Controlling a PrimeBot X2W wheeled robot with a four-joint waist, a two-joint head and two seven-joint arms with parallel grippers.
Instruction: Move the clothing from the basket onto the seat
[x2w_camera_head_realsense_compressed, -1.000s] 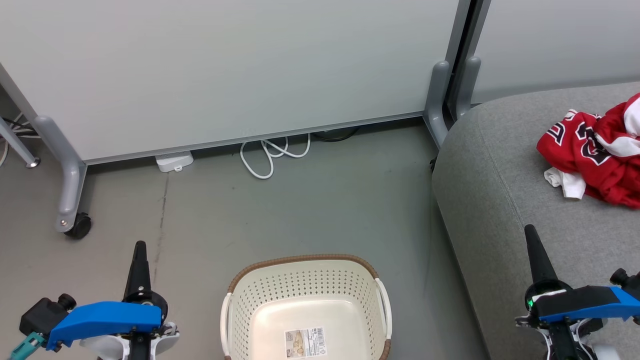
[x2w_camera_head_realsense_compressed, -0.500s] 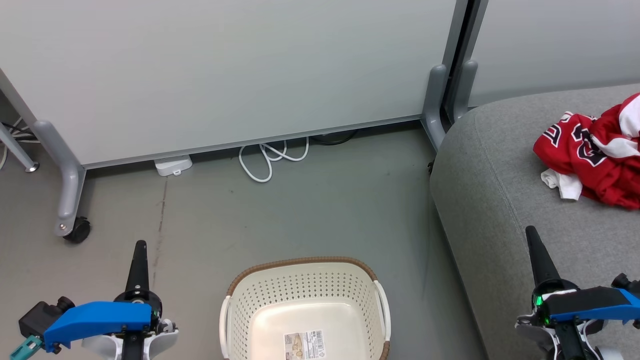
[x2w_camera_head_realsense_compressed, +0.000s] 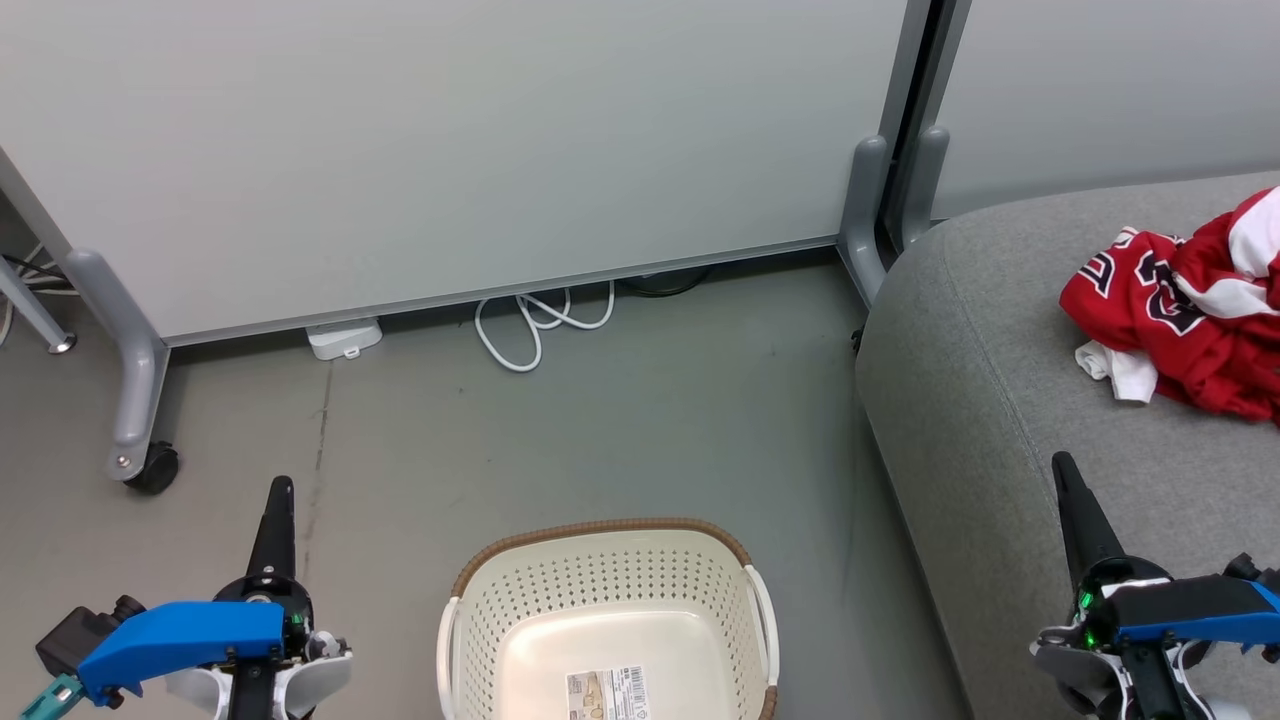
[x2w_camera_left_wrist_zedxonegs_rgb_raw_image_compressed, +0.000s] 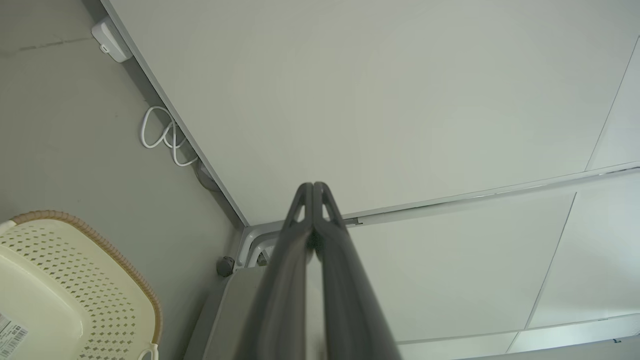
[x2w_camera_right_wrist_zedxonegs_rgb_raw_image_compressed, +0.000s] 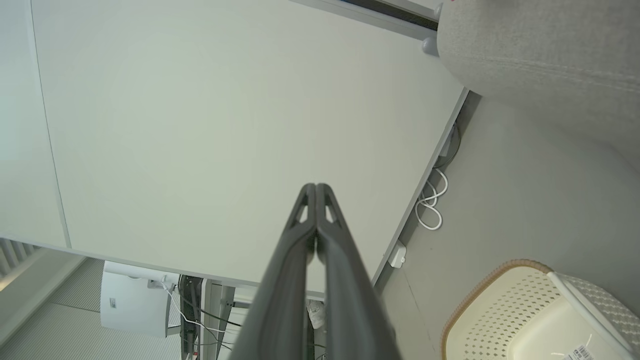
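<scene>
The red clothing with white trim lies crumpled on the grey seat at the right of the head view. The cream basket with its brown rim stands on the floor at bottom centre, holding nothing but a barcode label; it also shows as the basket in the left wrist view and the basket in the right wrist view. My left gripper is shut, raised to the left of the basket. My right gripper is shut over the seat's front part. Both wrist views show fingers pressed together, holding nothing.
A pale partition wall on grey wheeled legs runs behind the basket. A white cable loop and a small white box lie at its foot. Grey floor lies between partition, basket and seat.
The whole head view has shifted slightly, so the camera moved. The clothing, basket and both shut grippers keep their places relative to one another.
</scene>
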